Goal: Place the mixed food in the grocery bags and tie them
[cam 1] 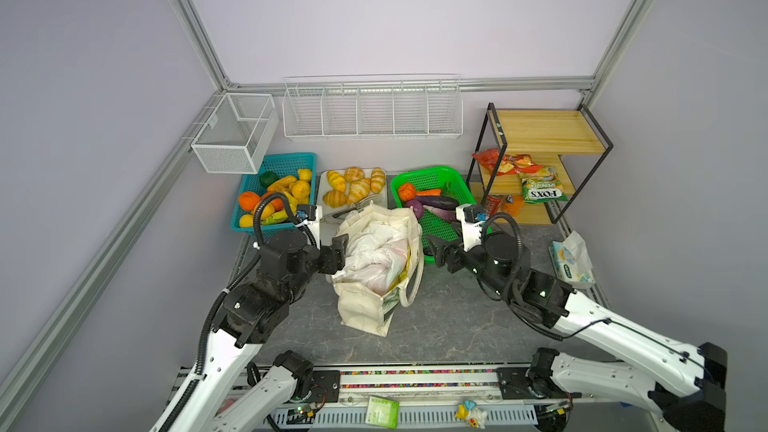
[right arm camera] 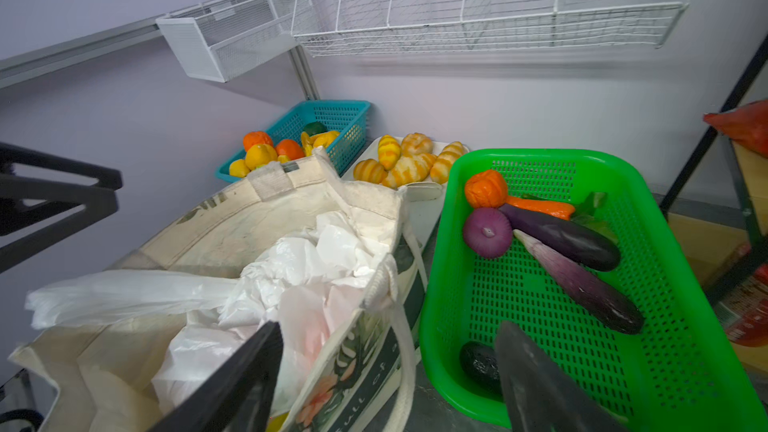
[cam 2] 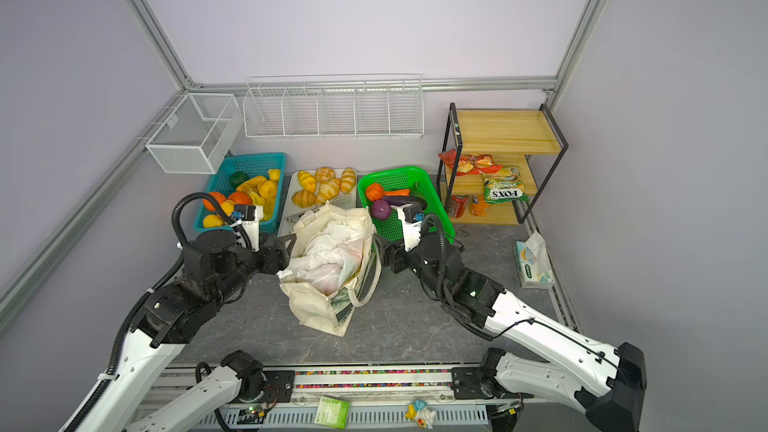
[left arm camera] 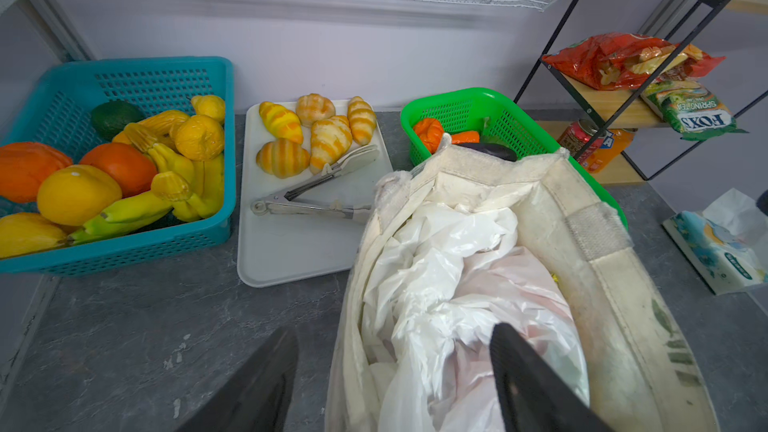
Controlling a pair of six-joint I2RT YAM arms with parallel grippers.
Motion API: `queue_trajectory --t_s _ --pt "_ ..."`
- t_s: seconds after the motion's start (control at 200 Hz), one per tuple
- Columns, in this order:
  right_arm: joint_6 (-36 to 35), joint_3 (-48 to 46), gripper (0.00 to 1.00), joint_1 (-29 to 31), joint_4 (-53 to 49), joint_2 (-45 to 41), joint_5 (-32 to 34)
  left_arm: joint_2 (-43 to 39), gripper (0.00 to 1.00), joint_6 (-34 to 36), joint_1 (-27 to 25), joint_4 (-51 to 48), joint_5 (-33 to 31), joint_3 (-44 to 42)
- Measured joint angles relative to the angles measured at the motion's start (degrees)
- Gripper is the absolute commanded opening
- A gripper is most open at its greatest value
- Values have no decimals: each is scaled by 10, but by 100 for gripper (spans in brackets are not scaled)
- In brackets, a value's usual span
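The cream canvas tote (cam 1: 361, 309) (cam 2: 316, 309) stands open mid-table with the crinkly white plastic bag (cam 1: 374, 251) (cam 2: 328, 251) bunched inside it. My left gripper (cam 1: 338, 249) (cam 2: 286, 249) is open at the tote's left rim. In the left wrist view, the left gripper (left arm camera: 395, 332) straddles the tote wall (left arm camera: 602, 268) and the plastic bag (left arm camera: 436, 276). My right gripper (cam 1: 432, 249) (right arm camera: 388, 326) is open at the right rim, over the printed wall and loop handle (right arm camera: 409, 351). A purple onion (right arm camera: 487, 238) and an orange carrot (right arm camera: 540, 207) lie in the green basket (right arm camera: 685, 326).
A teal basket (cam 1: 249, 228) of fruit and a white tray (cam 1: 322, 184) with croissants and tongs sit behind the tote. Eggplants share the green basket (cam 1: 440, 172). A black-framed wooden shelf (cam 1: 548, 130) at the back right holds packets and cans. A tissue pack (cam 1: 571, 261) lies at the right.
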Motion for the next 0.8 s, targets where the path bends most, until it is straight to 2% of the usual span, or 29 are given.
queue_trajectory --t_s 0.155,0.35,0.59,0.8 --pt "-49 6 89 -14 -57 -12 84 -68 82 -6 8 40 -56 -56" --pt "-80 -12 89 -74 -89 -57 151 -91 89 -3 14 142 -121 -122" --pt "-78 -114 89 -207 -58 -121 163 -91 94 45 18 327 -218 -223" --pt "-68 -177 89 -271 -29 -122 152 -65 96 103 48 482 -293 -292"
